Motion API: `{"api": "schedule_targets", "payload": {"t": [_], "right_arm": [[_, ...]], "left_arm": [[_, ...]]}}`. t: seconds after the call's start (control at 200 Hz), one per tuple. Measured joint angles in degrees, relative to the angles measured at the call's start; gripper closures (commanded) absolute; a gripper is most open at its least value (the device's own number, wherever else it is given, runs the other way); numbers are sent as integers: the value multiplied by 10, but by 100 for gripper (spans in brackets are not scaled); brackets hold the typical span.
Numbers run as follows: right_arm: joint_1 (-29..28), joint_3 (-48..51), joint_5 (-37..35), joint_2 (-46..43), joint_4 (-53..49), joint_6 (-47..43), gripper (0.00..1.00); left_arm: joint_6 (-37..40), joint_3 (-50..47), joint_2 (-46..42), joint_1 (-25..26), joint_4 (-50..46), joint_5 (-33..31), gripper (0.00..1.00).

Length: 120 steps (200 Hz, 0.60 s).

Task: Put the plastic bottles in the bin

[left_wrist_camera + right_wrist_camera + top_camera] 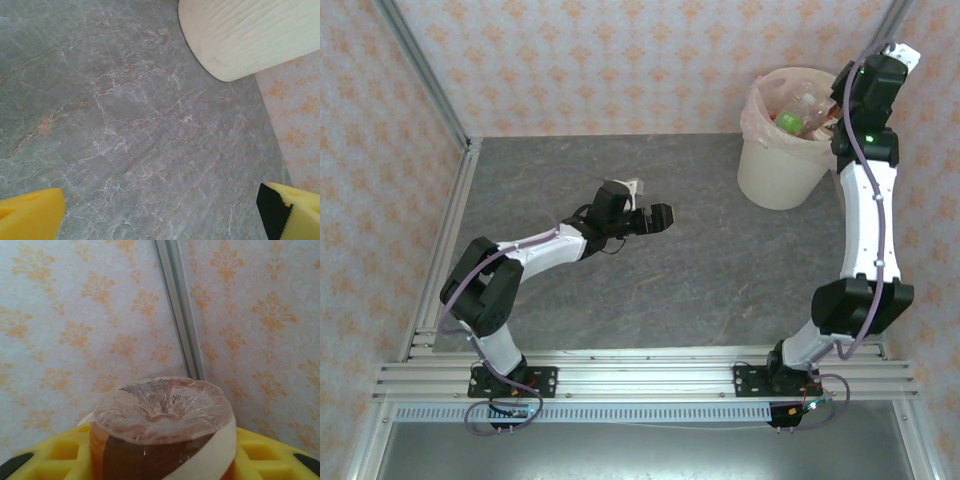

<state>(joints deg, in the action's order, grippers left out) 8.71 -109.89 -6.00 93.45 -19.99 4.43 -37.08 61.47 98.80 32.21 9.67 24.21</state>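
Nearly done, by the look of it. The bin (pixel 782 170) stands at the far right corner of the bench (pixel 720 280), and several plastic bottles (pixel 798 118) lie inside its pink liner. The right fingers (pixel 55 452) are up over the bin's right side, clamped on a brown bottle (pixel 162 425) with a cream label, its base turned towards the wallpaper. It hasn't been dropped yet. The left fingers (pixel 662 216) hang spread wide and hold nothing over the middle of the bench, where I see only bare grey stone. I'd judge this the last bottle: once it is released into the bin, the job is finished.
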Motion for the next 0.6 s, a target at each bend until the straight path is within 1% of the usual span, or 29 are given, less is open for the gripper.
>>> {"api": "schedule_targets", "payload": {"t": [0.065, 0.16, 0.365, 0.46, 0.6], "right_arm": [[0, -17, -7, 23, 2, -3, 53], [0, -14, -17, 40, 18, -5, 52], [-2, 94, -24, 39, 121, -23, 50], [-3, 124, -24, 40, 127, -24, 48], [-3, 125, -21, 42, 123, -17, 43]], "left_arm": [[-2, 0, 0, 0, 0, -3, 0], [-6, 0, 0, 0, 0, -7, 0], [-7, 0, 0, 0, 0, -9, 0], [-10, 0, 0, 0, 0, -9, 0], [-15, 0, 0, 0, 0, -10, 0]]}}
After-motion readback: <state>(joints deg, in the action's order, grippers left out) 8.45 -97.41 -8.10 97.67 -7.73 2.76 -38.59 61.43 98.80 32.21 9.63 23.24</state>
